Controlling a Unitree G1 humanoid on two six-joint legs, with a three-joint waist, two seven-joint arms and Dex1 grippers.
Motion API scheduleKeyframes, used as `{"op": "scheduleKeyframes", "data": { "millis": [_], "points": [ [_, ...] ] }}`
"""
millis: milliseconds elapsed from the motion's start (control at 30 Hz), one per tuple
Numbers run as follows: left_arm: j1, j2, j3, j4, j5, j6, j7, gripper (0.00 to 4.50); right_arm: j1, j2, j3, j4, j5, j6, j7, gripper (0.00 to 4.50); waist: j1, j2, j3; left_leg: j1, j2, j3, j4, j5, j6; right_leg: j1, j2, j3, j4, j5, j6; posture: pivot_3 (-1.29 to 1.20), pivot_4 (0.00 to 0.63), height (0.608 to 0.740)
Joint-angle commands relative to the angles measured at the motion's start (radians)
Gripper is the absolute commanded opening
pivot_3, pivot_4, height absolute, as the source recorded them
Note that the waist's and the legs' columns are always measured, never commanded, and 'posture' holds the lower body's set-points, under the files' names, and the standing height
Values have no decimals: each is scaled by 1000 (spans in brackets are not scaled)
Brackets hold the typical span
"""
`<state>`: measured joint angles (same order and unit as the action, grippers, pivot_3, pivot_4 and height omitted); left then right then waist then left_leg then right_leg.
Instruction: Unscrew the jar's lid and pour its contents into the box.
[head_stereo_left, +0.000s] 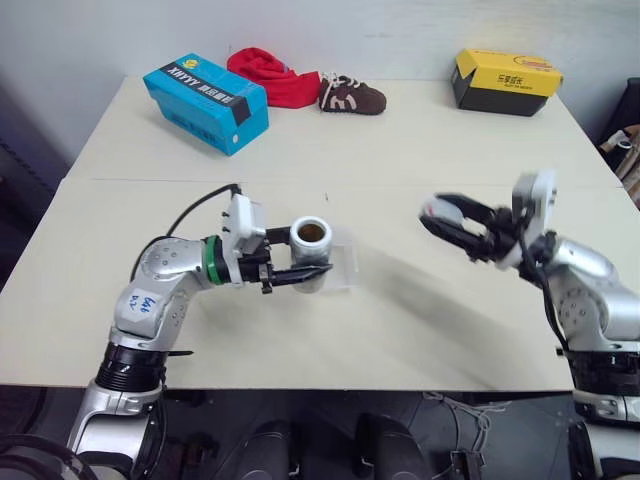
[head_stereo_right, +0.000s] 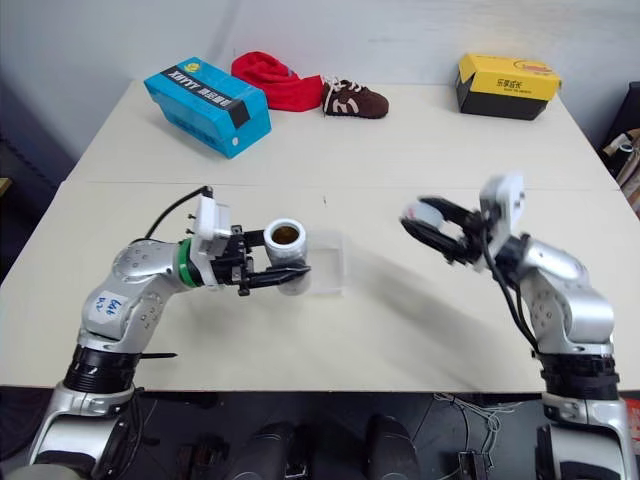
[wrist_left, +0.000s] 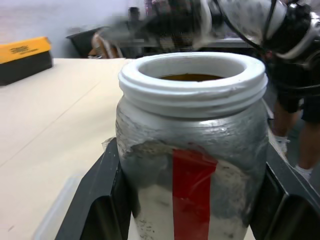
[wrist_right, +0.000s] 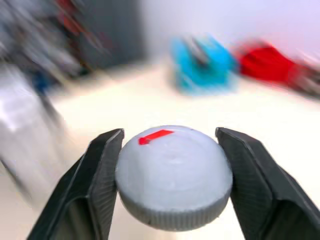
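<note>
My left gripper is shut on the jar, holding it upright well above the table. Its black fingers press the jar's sides beside the red label. The wide white mouth is uncovered, and brown contents show inside. The box, a clear shallow tray, lies on the table right behind and beside the jar. Off to the right, my right gripper is shut on the lid, a round grey cap with a red mark, and holds it in the air well away from the jar.
At the table's far side lie a blue carton, a red cloth, a brown shoe and a yellow-and-black carton. A seam crosses the tabletop behind both grippers.
</note>
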<state>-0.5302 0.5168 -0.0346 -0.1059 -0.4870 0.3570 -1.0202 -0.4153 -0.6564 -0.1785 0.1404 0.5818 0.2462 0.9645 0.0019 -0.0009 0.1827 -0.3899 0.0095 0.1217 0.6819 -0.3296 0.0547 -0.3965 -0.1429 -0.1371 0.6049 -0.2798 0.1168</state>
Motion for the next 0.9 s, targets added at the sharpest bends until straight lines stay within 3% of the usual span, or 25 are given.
{"op": "scheduleKeyframes", "data": {
  "millis": [33,167,233,300,433,600,733,900],
  "points": [
    [-59,4,46,25,-24,-14,-9,2375,11,-11,-45,238,-119,-270,52,2519,-4,0,1,0,0,1,0,0,1,0,0,0,0,0,1,0,150,740],
    [-114,3,62,88,-13,-13,-4,2375,11,-5,-64,498,-185,-428,50,2519,-9,0,1,2,2,2,0,2,-1,1,2,2,-1,1,2,0,150,740],
    [-141,5,65,117,-8,-12,-4,2375,4,3,-86,546,-165,-422,58,2519,-9,1,1,2,3,2,0,3,-2,1,3,2,0,1,1,0,150,740],
    [-171,13,66,144,3,5,12,2375,13,3,-112,516,-114,-373,95,3280,-8,3,3,2,4,2,0,4,-3,1,3,2,0,1,1,0,150,740],
    [-225,29,61,193,46,-6,41,2375,76,-14,-154,337,-55,-295,98,4483,-5,4,3,3,4,1,0,5,-3,1,3,3,0,1,1,0,150,740],
    [-313,80,17,276,169,-32,79,2375,267,-66,-137,-137,38,-112,124,4483,1,5,4,2,4,-2,0,5,-4,1,3,4,1,1,1,0,150,740],
    [-344,131,-73,360,408,-348,127,2375,347,-83,-93,-400,72,-23,110,4483,2,5,4,2,3,-1,0,4,-4,1,2,3,0,1,1,0,150,740],
    [-399,139,-208,511,771,-834,396,2375,376,-50,-62,-487,63,21,49,4483,14,5,4,2,3,-1,0,3,-4,1,-2,4,-1,1,1,0,150,740]
  ]
}}
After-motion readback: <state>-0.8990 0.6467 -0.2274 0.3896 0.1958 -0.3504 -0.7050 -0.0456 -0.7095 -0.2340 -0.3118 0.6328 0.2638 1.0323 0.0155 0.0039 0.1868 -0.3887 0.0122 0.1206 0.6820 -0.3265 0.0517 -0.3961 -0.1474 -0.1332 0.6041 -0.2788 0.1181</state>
